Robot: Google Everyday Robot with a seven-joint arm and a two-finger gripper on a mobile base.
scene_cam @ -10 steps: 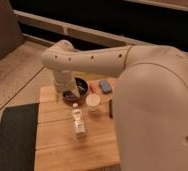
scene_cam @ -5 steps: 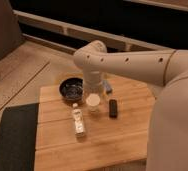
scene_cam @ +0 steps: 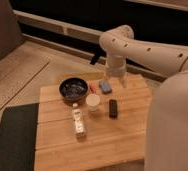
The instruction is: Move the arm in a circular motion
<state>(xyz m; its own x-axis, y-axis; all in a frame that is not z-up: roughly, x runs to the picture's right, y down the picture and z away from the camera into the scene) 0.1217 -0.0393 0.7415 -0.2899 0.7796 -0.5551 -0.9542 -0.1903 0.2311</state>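
Claw (scene_cam: pixel 116 79), at the tip of the downturned wrist, hangs over the far edge of the desk (scene_cam: pixel 112 145), beyond and right of the white cup (scene_cam: pixel 92 101); wide or narrow cannot be told. The arm (scene_cam: pixel 152 50) arches in from the cup's right. Around the cup: blue block (scene_cam: pixel 105 87) behind, dark bowl (scene_cam: pixel 74 89) behind-left, black bar (scene_cam: pixel 113 108) right, bottle (scene_cam: pixel 78 121) lying in front.

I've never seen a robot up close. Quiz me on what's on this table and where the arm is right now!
1. True or false: the white cup stands between the dark bowl and the black block.
2. Which lies nearest the gripper? A) plastic bottle B) blue pad C) dark bowl
3. Fill in: the arm holds the gripper over the wooden table's ____ edge.
Key: 1 true; 2 B; 3 far.
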